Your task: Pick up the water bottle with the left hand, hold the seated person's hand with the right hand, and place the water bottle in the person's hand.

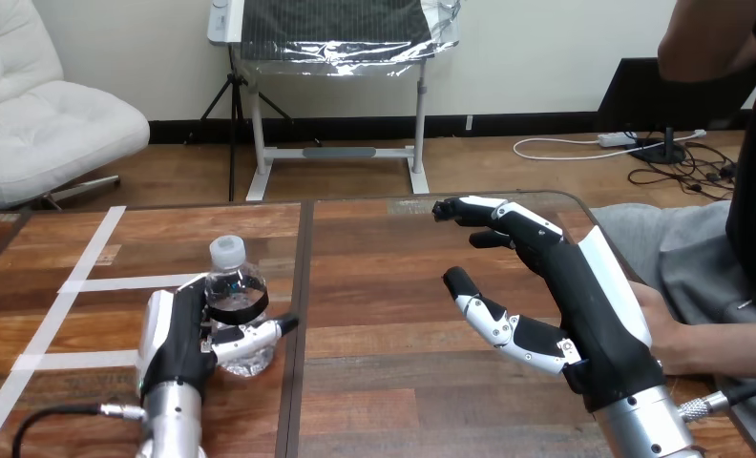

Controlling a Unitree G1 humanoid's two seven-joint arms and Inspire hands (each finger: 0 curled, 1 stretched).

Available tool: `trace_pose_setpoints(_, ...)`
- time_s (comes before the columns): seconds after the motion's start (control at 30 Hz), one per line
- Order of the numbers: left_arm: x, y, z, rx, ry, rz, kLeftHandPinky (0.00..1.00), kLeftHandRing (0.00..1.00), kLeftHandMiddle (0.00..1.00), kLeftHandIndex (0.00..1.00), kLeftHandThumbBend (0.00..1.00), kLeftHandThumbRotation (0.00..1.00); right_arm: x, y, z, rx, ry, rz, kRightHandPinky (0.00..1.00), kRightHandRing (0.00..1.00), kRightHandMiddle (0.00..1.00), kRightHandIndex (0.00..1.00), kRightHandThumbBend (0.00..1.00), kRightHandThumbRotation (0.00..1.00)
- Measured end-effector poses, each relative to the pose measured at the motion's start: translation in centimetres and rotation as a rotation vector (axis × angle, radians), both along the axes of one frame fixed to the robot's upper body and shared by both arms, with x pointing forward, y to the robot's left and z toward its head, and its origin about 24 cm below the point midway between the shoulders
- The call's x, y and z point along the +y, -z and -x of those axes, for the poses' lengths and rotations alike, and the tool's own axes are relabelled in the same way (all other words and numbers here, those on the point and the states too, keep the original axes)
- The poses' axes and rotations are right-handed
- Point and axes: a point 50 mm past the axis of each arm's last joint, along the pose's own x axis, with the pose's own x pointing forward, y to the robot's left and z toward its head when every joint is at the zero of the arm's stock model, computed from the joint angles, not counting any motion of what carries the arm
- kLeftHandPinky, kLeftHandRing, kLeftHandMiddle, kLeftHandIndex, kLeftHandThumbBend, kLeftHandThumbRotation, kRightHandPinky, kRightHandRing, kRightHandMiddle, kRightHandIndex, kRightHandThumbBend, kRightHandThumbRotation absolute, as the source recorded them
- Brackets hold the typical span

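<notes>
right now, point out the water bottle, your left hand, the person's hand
water bottle (233, 282), head view, clear shoulder
left hand (178, 339), head view, black part
person's hand (675, 342), head view, visible middle

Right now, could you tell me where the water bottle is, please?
In the head view the water bottle stands upright on the left half of the table, beside its centre seam, with the thumb of the left hand curled round it.

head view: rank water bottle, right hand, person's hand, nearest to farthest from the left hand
1. water bottle: at the view's left, against the left hand, thumb across its front.
2. right hand: right of centre.
3. person's hand: far right, just past the right hand.
</notes>
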Motion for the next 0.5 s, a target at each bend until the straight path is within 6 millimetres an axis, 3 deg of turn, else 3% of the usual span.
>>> trace_pose_setpoints(0.5, 0.05, 0.31, 0.31, -0.035, -0.015, -0.014, 0.43, 0.44, 0.47, 0.49, 0.66, 0.0, -0.02, 0.04, -0.02, 0.004, 0.002, 0.002, 0.75, 0.82, 0.82, 0.73, 0.35, 0.0)
